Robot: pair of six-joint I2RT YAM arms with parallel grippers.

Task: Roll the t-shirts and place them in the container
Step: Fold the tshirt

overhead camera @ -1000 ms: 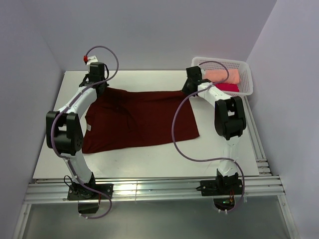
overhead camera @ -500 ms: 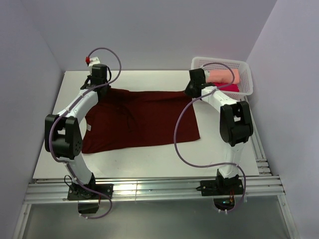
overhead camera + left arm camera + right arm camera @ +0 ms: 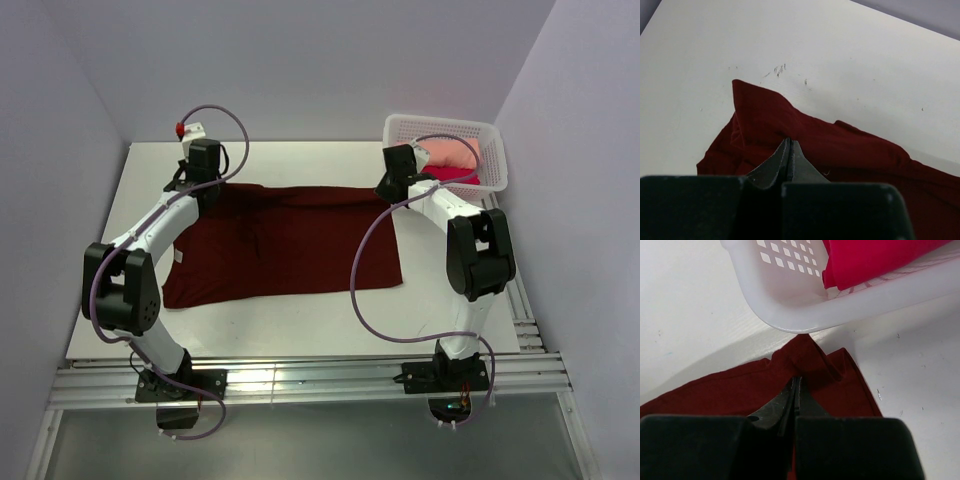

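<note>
Maroon t-shirt (image 3: 285,240) lies spread on white table (image 3: 300,320). Left gripper (image 3: 790,144) pinched shut on its far left corner; right gripper (image 3: 796,382) pinched shut on far right corner, just beside white basket (image 3: 790,315).

A maroon t-shirt (image 3: 285,240) is lying spread on the white table (image 3: 300,320), its pale label (image 3: 179,256) (a tiny patch) showing near its left edge. The left gripper (image 3: 198,188) is holding up the shirt's far left corner, and the right gripper (image 3: 386,190) its far right corner. Just beyond that corner a white basket (image 3: 496,150) is holding a peach shirt (image 3: 450,152) and a pink shirt (image 3: 456,175).
</note>
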